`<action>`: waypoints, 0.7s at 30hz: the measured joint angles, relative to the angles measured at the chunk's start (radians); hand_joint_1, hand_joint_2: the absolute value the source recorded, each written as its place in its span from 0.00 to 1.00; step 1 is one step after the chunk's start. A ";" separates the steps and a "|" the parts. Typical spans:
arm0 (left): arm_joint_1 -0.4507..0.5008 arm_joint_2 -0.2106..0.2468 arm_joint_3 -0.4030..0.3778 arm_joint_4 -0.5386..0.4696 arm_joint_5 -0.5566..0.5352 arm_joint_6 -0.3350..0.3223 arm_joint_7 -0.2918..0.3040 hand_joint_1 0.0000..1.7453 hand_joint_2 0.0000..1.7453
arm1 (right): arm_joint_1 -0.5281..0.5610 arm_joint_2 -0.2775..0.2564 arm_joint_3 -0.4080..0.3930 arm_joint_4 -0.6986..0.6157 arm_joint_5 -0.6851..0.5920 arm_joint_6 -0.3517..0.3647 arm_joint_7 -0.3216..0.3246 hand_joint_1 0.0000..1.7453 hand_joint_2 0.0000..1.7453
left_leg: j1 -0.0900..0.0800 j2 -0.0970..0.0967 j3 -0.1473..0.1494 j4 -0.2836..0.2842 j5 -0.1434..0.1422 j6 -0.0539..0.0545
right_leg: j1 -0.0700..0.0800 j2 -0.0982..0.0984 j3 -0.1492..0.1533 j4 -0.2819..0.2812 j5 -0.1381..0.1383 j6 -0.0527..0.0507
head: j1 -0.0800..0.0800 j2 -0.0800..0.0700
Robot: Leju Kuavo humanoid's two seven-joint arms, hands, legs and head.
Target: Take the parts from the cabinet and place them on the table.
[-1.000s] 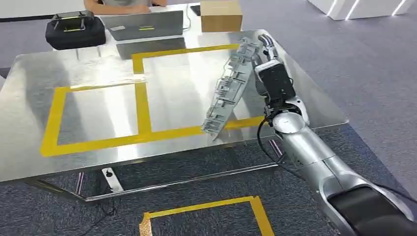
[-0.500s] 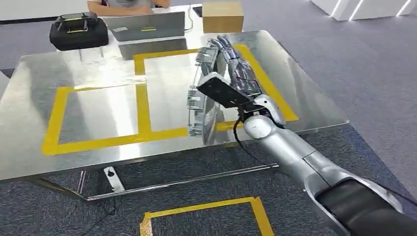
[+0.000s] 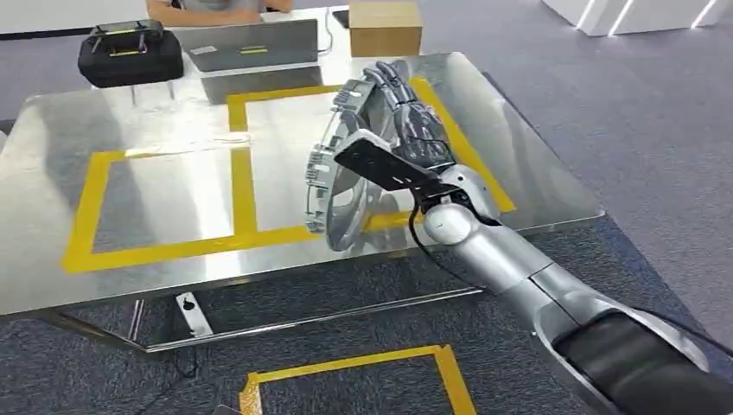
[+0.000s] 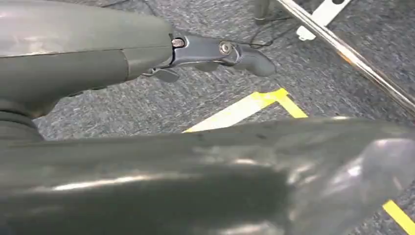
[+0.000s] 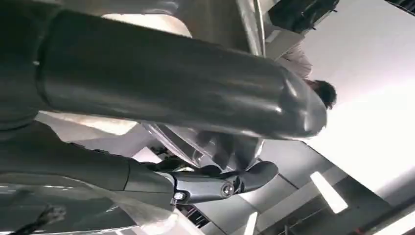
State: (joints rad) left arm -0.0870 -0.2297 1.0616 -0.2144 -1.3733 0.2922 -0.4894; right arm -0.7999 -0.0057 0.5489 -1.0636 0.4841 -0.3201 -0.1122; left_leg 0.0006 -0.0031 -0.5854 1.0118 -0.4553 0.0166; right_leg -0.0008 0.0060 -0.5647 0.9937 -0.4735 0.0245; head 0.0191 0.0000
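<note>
Our right hand [image 3: 413, 130] grips the long grey part [image 3: 339, 177], tilted up over the table [image 3: 173, 121], low end at the near yellow tape [image 3: 207, 246]. Let go carelessly and it could topple over the edge. Left hand [image 4: 215, 51] holds nothing, fingers loosely extended.

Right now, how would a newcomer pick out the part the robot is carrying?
Find the shiny steel table marked with yellow tape. Over its near right edge the right hand holds a long silvery part tilted on edge, ribbed and curved, unlike the black case and cardboard box at the far end.
</note>
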 joint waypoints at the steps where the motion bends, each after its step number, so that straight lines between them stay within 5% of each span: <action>1: 0.002 0.000 -0.001 0.000 0.000 -0.002 0.000 0.00 0.00 | 0.006 0.000 -0.008 -0.003 -0.014 -0.013 -0.015 0.00 0.00 | -0.001 -0.001 0.000 0.000 0.000 0.001 | -0.002 -0.002 0.002 -0.003 0.000 0.004 | -0.002 0.000; 4: 0.003 -0.001 -0.008 0.001 -0.010 -0.002 0.027 0.00 0.00 | 0.032 0.000 -0.040 -0.019 -0.065 -0.019 -0.048 0.00 0.00 | 0.009 0.000 0.006 -0.014 0.008 0.015 | -0.002 -0.003 -0.027 0.048 -0.043 0.022 | 0.006 0.000; 6: 0.010 -0.001 -0.010 0.002 -0.012 -0.002 0.024 0.00 0.00 | 0.054 0.000 -0.054 -0.019 -0.057 -0.019 -0.078 0.00 0.00 | 0.009 0.000 0.003 -0.014 0.008 0.019 | -0.006 -0.003 -0.107 0.214 -0.118 0.029 | 0.008 0.000; 8: 0.019 0.002 -0.012 0.002 -0.012 -0.005 0.022 0.00 0.00 | 0.063 -0.007 -0.052 -0.019 0.000 -0.024 -0.081 0.00 0.00 | 0.009 0.001 0.003 -0.014 0.007 0.019 | -0.009 -0.003 -0.156 0.308 -0.138 0.036 | 0.009 0.000; 10: 0.022 0.004 -0.015 0.002 -0.012 -0.010 0.013 0.00 0.00 | 0.054 -0.016 -0.047 -0.019 0.059 -0.016 -0.071 0.00 0.00 | 0.010 0.001 0.004 -0.012 0.006 0.018 | -0.013 -0.004 -0.123 0.232 -0.076 0.037 | 0.010 0.000; 12: 0.016 0.002 -0.019 0.002 -0.012 -0.015 0.003 0.00 0.00 | 0.034 -0.027 -0.035 -0.031 0.094 0.019 -0.057 0.00 0.00 | 0.010 -0.001 0.004 -0.007 0.003 0.013 | -0.017 -0.008 -0.035 0.054 0.006 0.035 | 0.010 0.000; 14: 0.009 0.002 -0.024 0.002 -0.018 -0.017 0.003 0.00 0.00 | 0.021 -0.033 -0.022 -0.047 0.105 0.061 -0.056 0.00 0.00 | 0.003 -0.002 -0.003 0.002 -0.001 -0.001 | -0.014 -0.004 -0.005 0.006 -0.004 0.021 | 0.006 0.000; 18: 0.005 0.002 -0.031 0.002 -0.022 -0.022 0.002 0.00 0.00 | 0.016 -0.042 0.003 -0.069 0.123 0.121 -0.083 0.00 0.00 | 0.008 -0.001 -0.004 0.007 -0.006 -0.023 | -0.017 -0.003 -0.005 0.002 0.006 -0.002 | 0.008 0.000; 19: 0.005 0.002 -0.034 0.002 -0.023 -0.023 0.002 0.00 0.00 | 0.013 -0.042 0.011 -0.072 0.129 0.129 -0.086 0.00 0.00 | 0.008 0.000 -0.016 0.039 -0.032 -0.027 | -0.017 -0.002 -0.005 0.002 0.005 -0.009 | 0.004 0.000; 21: 0.003 0.004 -0.036 0.002 -0.023 -0.025 0.002 0.00 0.00 | 0.015 -0.042 0.026 -0.074 0.134 0.134 -0.092 0.00 0.00 | 0.009 0.000 -0.085 0.197 -0.113 -0.033 | -0.016 -0.003 -0.006 0.002 0.005 -0.012 | 0.003 0.000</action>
State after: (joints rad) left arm -0.0839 -0.2258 1.0254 -0.2129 -1.3962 0.2670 -0.4875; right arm -0.7850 -0.0477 0.5749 -1.1372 0.6184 -0.1865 -0.2041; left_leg 0.0101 -0.0035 -0.6708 1.2089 -0.5683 -0.0166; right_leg -0.0166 0.0035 -0.5708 0.9957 -0.4683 0.0127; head 0.0225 0.0000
